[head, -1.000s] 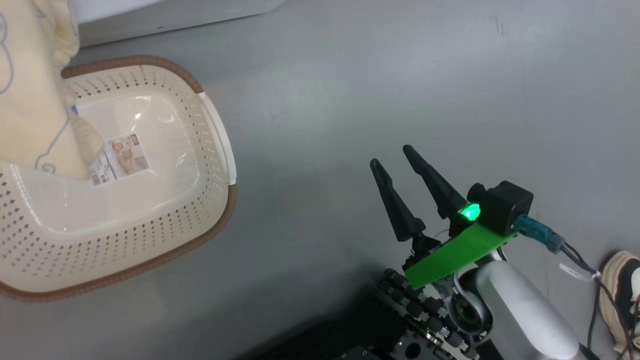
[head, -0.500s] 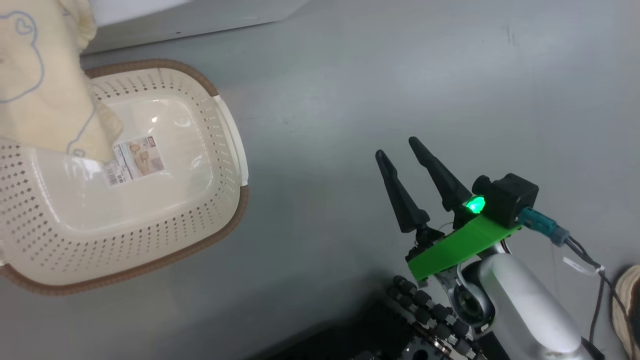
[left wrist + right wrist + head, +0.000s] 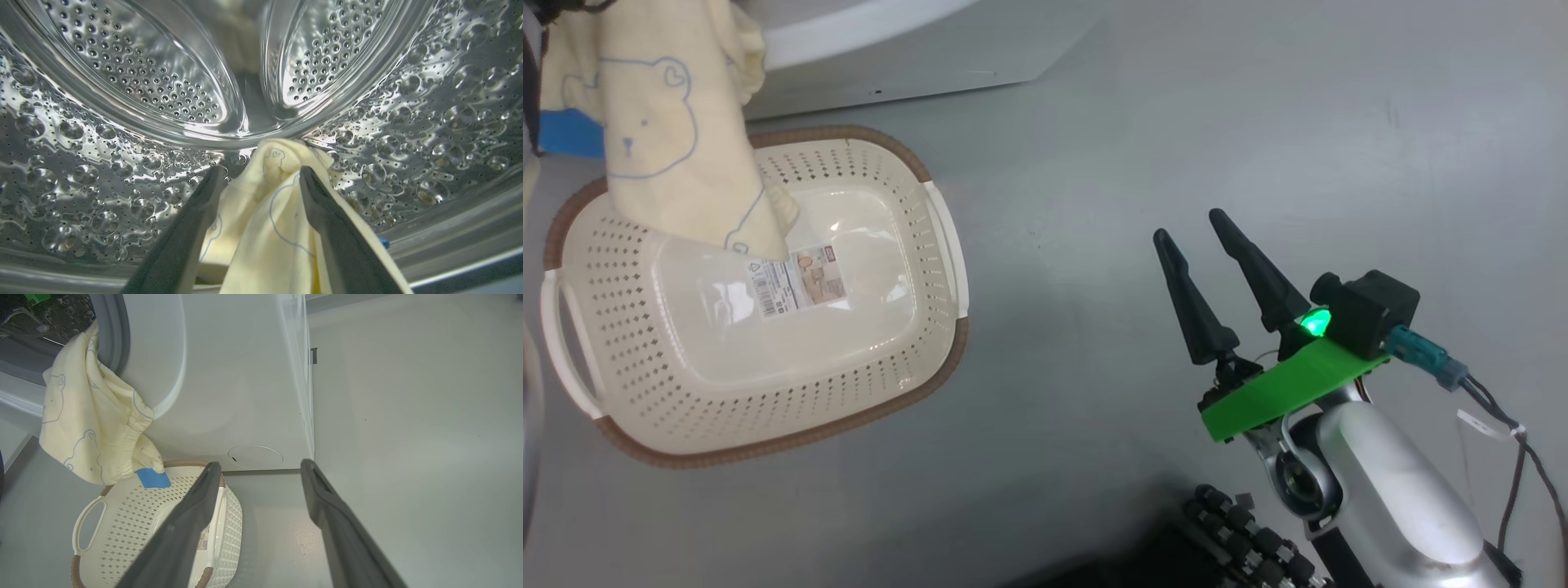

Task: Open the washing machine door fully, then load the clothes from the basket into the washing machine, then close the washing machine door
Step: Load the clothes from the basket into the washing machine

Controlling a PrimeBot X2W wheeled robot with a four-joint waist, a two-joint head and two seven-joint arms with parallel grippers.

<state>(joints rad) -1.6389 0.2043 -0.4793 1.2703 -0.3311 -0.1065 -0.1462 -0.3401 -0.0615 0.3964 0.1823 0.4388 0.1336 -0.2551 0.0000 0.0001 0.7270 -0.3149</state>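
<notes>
My left gripper [image 3: 260,169] is inside the washing machine's perforated steel drum [image 3: 143,81], open, with the pale yellow clothes [image 3: 265,212] lying loose between its fingers. The clothes [image 3: 90,428] trail out over the grey gasket [image 3: 116,330] and down the white washing machine [image 3: 237,396] front. Their lower end [image 3: 670,155] hangs over the back of the cream basket [image 3: 792,441], which otherwise holds nothing but its label. My right gripper [image 3: 1191,224] hovers open over the floor to the right of the basket [image 3: 122,539], holding nothing. The washing machine door is mostly out of view.
Bare grey floor [image 3: 1176,98] lies between the basket and my right arm. The arm's cable [image 3: 1494,408] trails at the lower right, and my dark base [image 3: 1241,531] sits at the bottom edge. The washer's right corner [image 3: 310,416] stands just beyond the basket.
The head camera has turned, so the basket and cloth sit further right and lower in the picture. My left gripper has gone from shut to open. The right gripper has moved a little.
</notes>
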